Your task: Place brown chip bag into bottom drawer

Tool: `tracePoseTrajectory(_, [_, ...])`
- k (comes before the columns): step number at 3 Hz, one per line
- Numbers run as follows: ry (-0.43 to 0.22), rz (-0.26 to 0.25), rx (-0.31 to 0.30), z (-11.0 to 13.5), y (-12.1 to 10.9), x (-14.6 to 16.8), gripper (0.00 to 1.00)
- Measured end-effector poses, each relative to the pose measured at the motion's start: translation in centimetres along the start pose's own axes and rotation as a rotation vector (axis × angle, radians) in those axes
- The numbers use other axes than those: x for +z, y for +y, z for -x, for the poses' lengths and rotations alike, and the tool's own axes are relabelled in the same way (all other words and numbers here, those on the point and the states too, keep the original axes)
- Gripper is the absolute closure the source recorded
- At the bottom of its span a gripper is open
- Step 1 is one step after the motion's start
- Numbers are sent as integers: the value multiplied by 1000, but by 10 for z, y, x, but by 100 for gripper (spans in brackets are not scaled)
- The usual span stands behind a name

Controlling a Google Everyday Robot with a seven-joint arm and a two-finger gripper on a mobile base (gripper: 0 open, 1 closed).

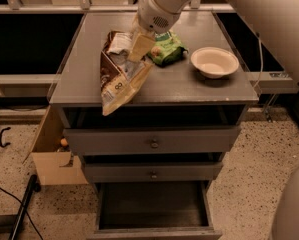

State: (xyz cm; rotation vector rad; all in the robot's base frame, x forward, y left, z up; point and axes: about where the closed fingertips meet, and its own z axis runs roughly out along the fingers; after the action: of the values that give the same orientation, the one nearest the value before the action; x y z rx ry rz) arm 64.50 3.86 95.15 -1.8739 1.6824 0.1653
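Observation:
The brown chip bag (120,74) hangs tilted over the front left of the grey cabinet top (199,86), its lower yellow-tan end past the front edge. My gripper (139,46) is shut on the bag's upper right part, coming down from the white arm at the top of the camera view. The bottom drawer (153,206) stands pulled out below, with its dark grey inside showing.
A green snack bag (166,49) lies behind the gripper and a white bowl (214,61) sits at the right of the top. Two shallower drawers with round knobs (152,144) are closed. A cardboard box (51,154) stands left of the cabinet. A black cable crosses the floor.

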Motion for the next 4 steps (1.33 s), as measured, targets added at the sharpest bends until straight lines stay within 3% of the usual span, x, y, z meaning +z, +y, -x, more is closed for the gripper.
tracePoseTrajectory(1, [-3,-43,38,-13,-3,-6,100])
tracePoseTrajectory(3, [-20,-61,92,-42,-45,8,100])
tracePoseTrajectory(4, [-60,-66,182,-58,-56,16,100])
